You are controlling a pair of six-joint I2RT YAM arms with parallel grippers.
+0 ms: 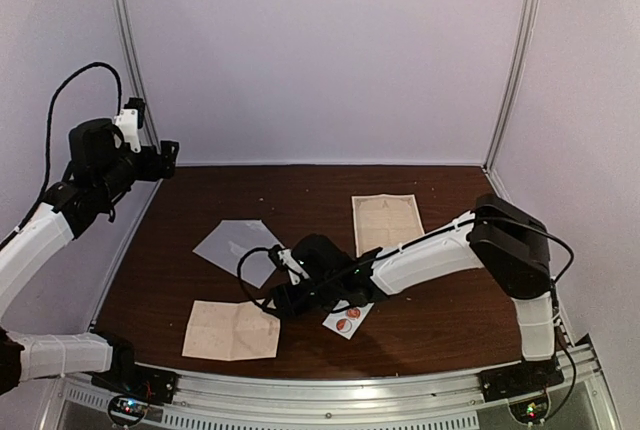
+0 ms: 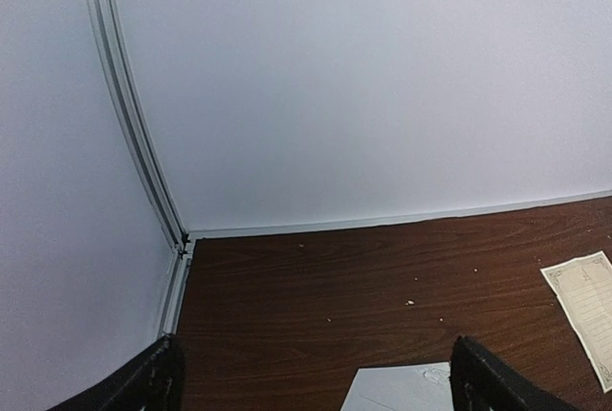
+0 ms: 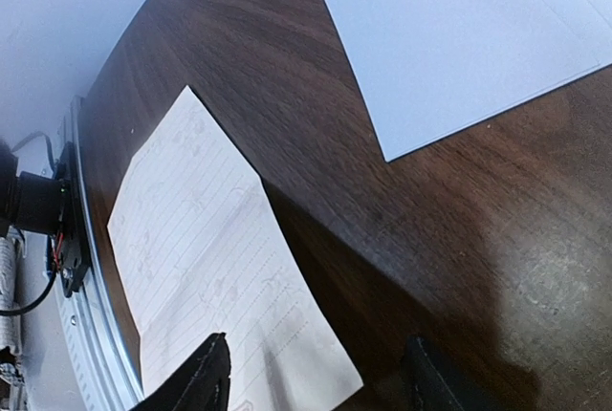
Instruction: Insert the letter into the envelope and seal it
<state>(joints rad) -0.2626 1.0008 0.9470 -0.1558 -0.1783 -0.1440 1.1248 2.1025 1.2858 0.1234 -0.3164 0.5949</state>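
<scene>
The pale grey envelope [image 1: 238, 247] lies flat on the table left of centre; it also shows in the right wrist view [image 3: 459, 38] and its corner in the left wrist view [image 2: 402, 392]. A cream lined letter [image 1: 232, 330] lies near the front left edge and shows in the right wrist view [image 3: 210, 258]. My right gripper [image 1: 272, 302] is open and empty, low over the letter's right edge [image 3: 316, 387], with one finger above the paper. My left gripper [image 1: 165, 158] is open and empty, raised high at the back left [image 2: 320, 387].
A second cream sheet [image 1: 387, 220] lies at the back right of centre and shows in the left wrist view [image 2: 583, 306]. A small white strip with red round stickers [image 1: 347, 320] lies under the right forearm. White walls close in the table.
</scene>
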